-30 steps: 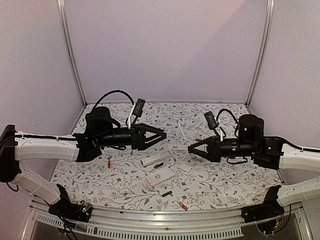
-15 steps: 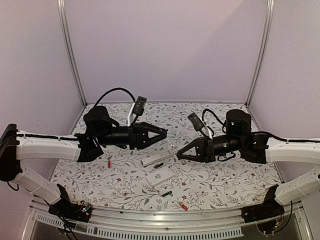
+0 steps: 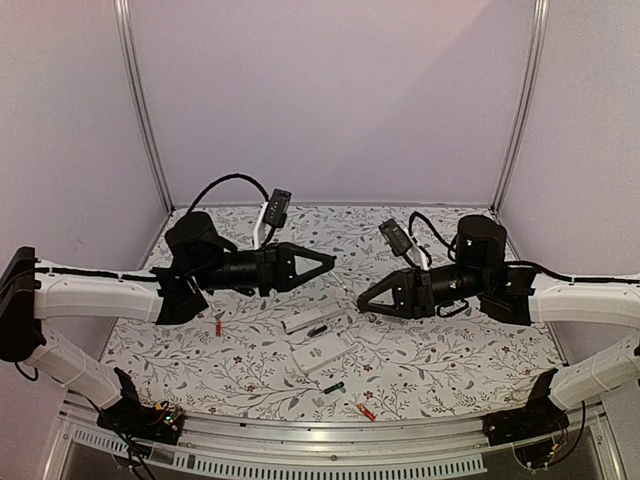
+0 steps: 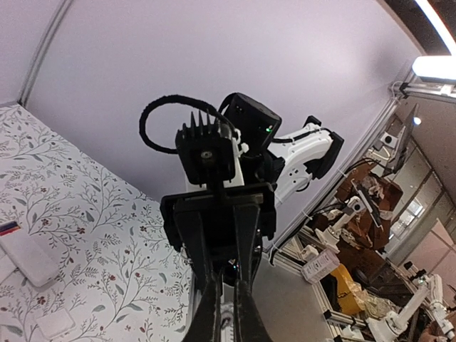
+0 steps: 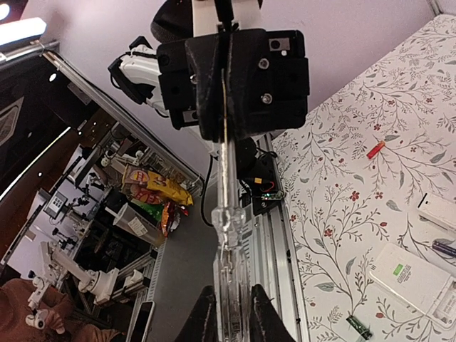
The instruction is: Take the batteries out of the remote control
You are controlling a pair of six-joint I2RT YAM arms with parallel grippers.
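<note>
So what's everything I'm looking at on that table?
far remote: one, white, mid-table, dark slot showing
near remote: one, white, just in front of it
red battery: one, left of the remotes
black-green battery: one, nearer the front edge
orange-red battery: one, closest to the front edge
tool: one, clear, slim, held by the left arm
table: one, floral cloth
left gripper: black, shut on the tool, above the table
right gripper: black, opening around the tool
</note>
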